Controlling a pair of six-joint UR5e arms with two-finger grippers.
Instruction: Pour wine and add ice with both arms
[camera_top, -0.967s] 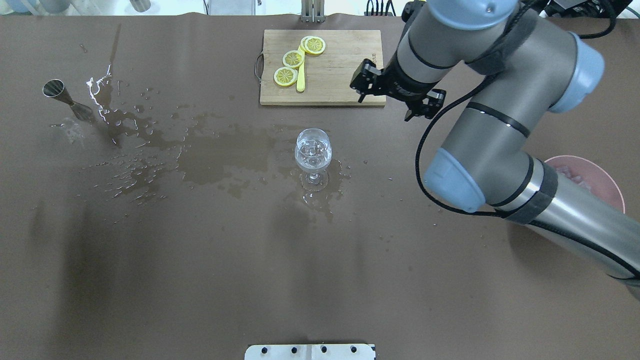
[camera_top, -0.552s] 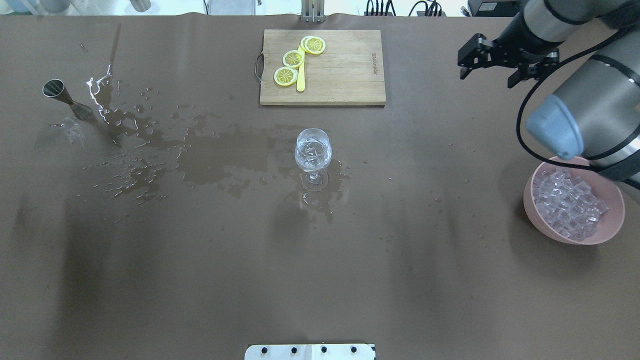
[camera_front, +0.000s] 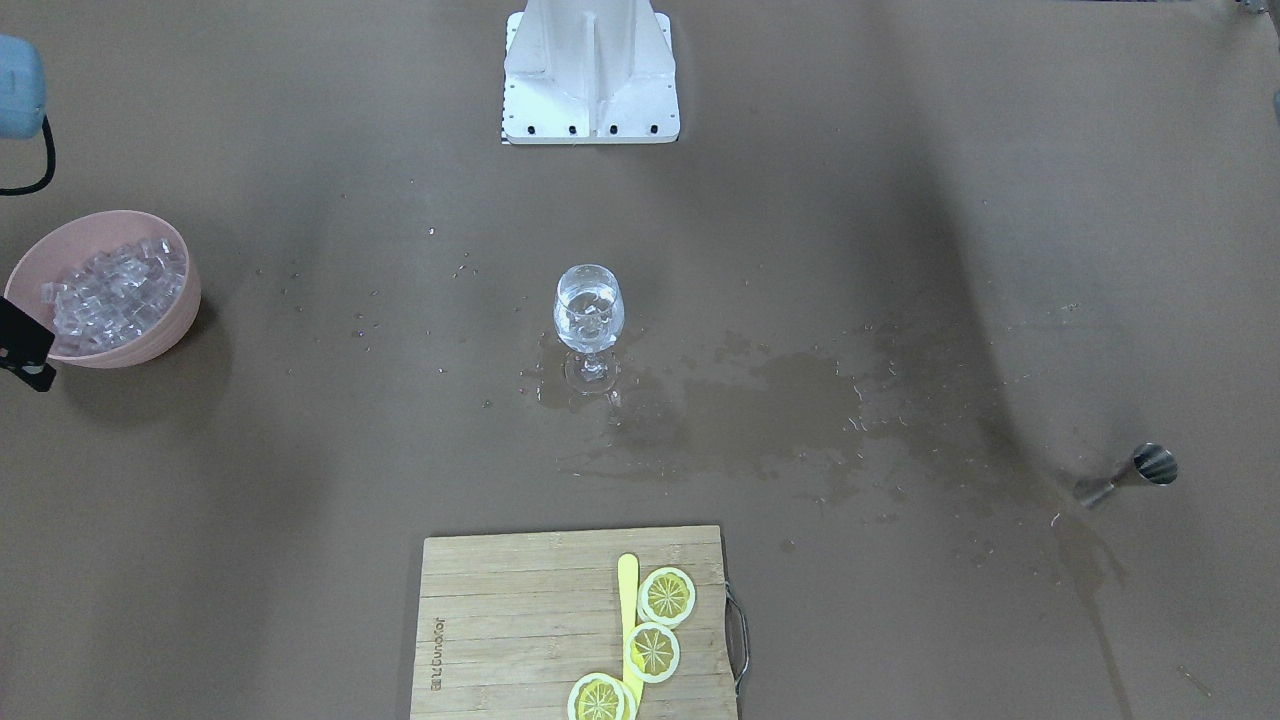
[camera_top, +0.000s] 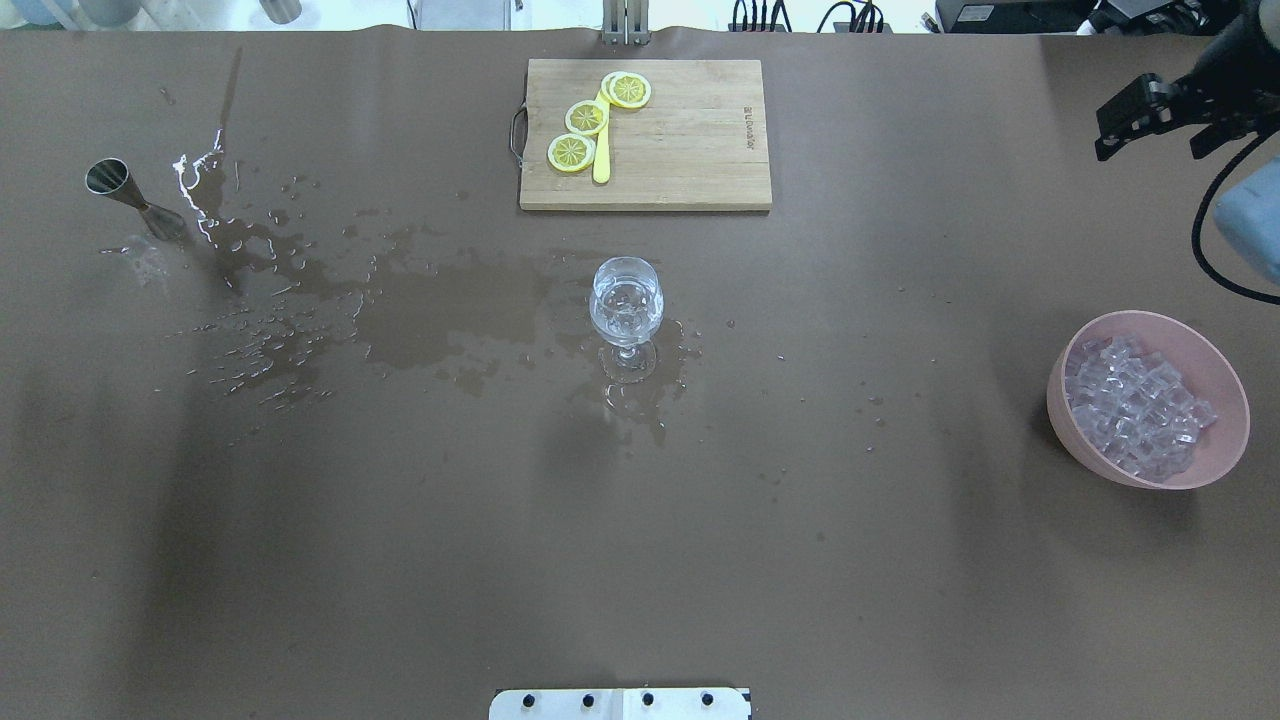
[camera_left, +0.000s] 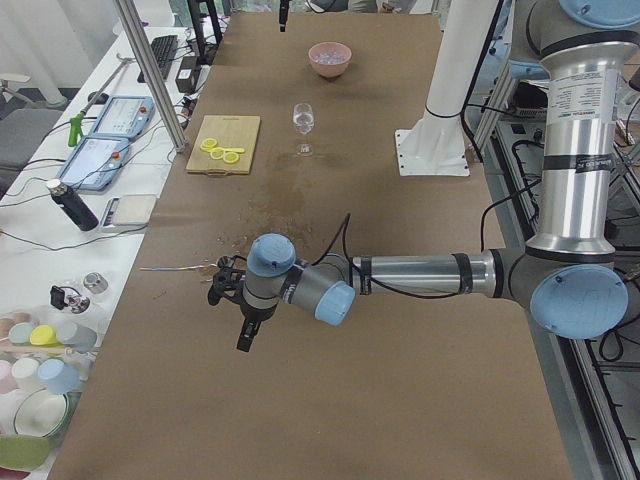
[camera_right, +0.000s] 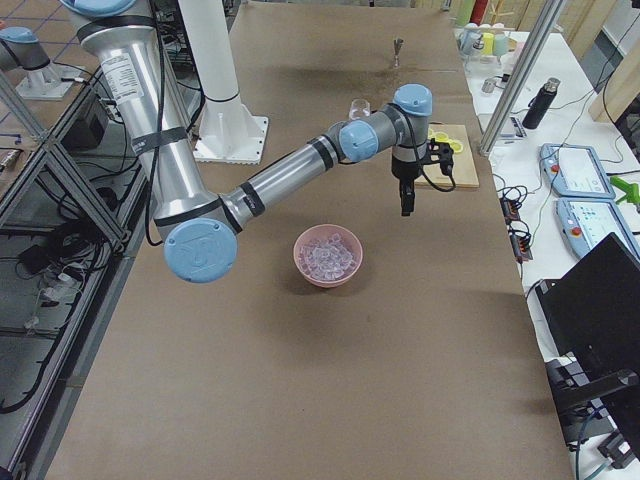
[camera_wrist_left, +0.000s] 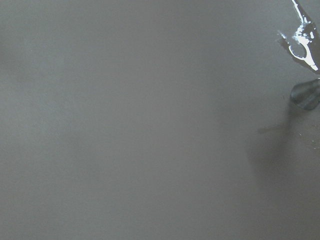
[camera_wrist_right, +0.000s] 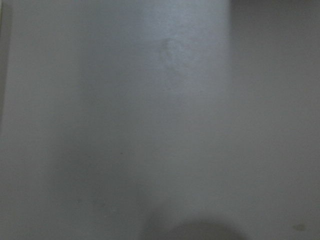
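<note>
Finds the wine glass (camera_top: 626, 305) upright mid-way across the surface (camera_top: 640, 560), wine (camera_top: 625, 320) and a few cubes inside, wet patches (camera_top: 440, 320) around. Sees the ice (camera_top: 1135, 405) heaped in the pink bowl (camera_top: 1085, 452) at the right edge. Shows the right gripper (camera_top: 1148, 150) spread open, empty, beyond the bowl. Cannot tell the state of the left gripper (camera_left: 232, 315), near the jigger (camera_top: 128, 195).

The left arm (camera_left: 400, 272) is seen stretched low over the brown table (camera_left: 400, 400), its left gripper (camera_left: 244, 338) pointed downward; whether the jaws are apart cannot be told. Farther along, a wine glass (camera_left: 303, 117) is set upright near a cutting board (camera_left: 240, 130) bearing lemon slices (camera_left: 222, 152), with a pink bowl (camera_left: 329, 60) beyond.
</note>
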